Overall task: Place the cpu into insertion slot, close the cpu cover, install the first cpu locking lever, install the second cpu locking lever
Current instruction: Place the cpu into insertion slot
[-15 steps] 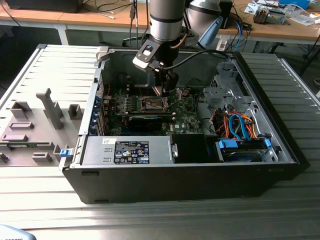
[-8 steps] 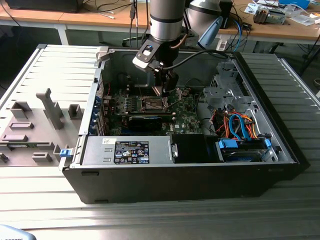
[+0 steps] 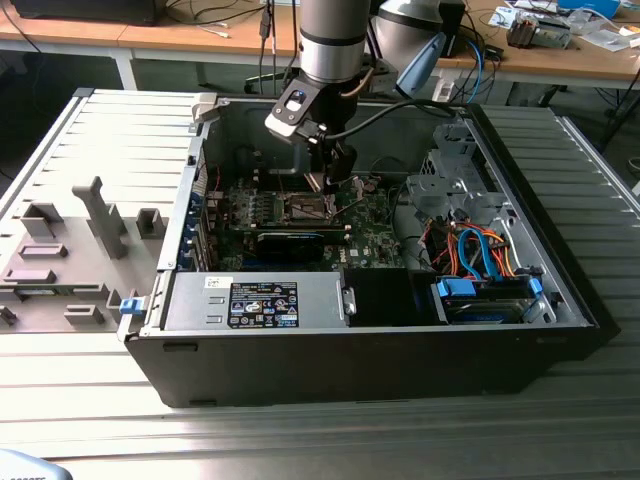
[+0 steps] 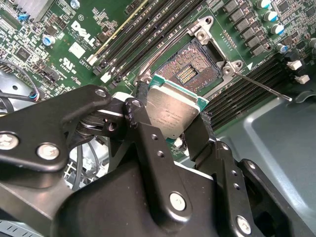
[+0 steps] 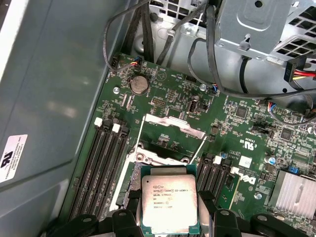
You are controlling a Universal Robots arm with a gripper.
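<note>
We found the gripper point(image 3: 333, 178) reaching down into the open case point(image 3: 560, 300), directly above the slot point(image 3: 305, 208) in the exterior view. Its fingers point(image 4: 145, 128) were drawn in to the width of the cpu point(image 4: 173, 111) and gripped it by two opposite edges, with the metal top turned toward both wrist cameras.

The cpu point(image 5: 169, 202) hung over the slot point(image 4: 195, 71), apart from it and not seated. In the second wrist view the slot's field of contacts lay bare, and the nearest corner of the cpu sat just beside the slot's rim.

In the first wrist view the cover point(image 5: 174, 124) stood swung up at the far edge of the slot, and we could see the green board point(image 5: 237, 133) through its window.

Both thin wire levers were unlatched. One lever point(image 4: 164, 46) curved along one side of the slot, and the other lever point(image 4: 266, 88) angled away from the slot's opposite corner. Long black memory sockets point(image 4: 148, 29) ran along two sides of the slot.
</note>
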